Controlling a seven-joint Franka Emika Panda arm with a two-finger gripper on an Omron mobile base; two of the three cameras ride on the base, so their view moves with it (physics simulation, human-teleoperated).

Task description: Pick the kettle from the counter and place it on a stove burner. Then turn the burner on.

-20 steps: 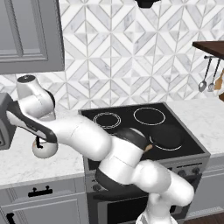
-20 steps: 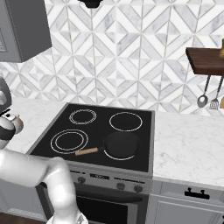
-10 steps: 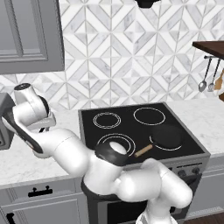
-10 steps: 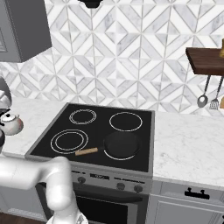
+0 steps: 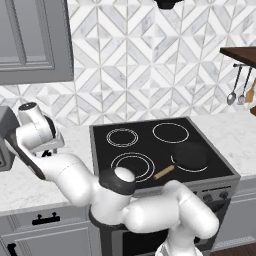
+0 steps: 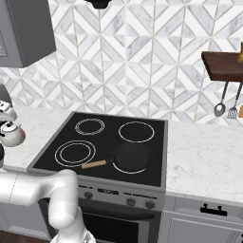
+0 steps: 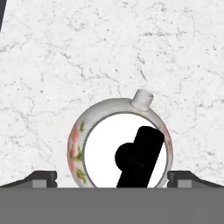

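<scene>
Swinging left off the cooktop, the arm now hangs over the bench [image 7: 65,52]. Its gripper [image 7: 112,177] sits directly above the kettle [image 7: 119,142], fingers spread wide either side, holding nothing; the black handle runs slantwise between them.

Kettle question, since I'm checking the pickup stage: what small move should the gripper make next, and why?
Probably a short descent straight down over the kettle, then close. In the hand view the gripper looks open, its fingertips standing either side of the kettle body, with the black handle between them. The kettle appears to sit on the counter, left of the stove, so it does not look grasped yet.
</scene>
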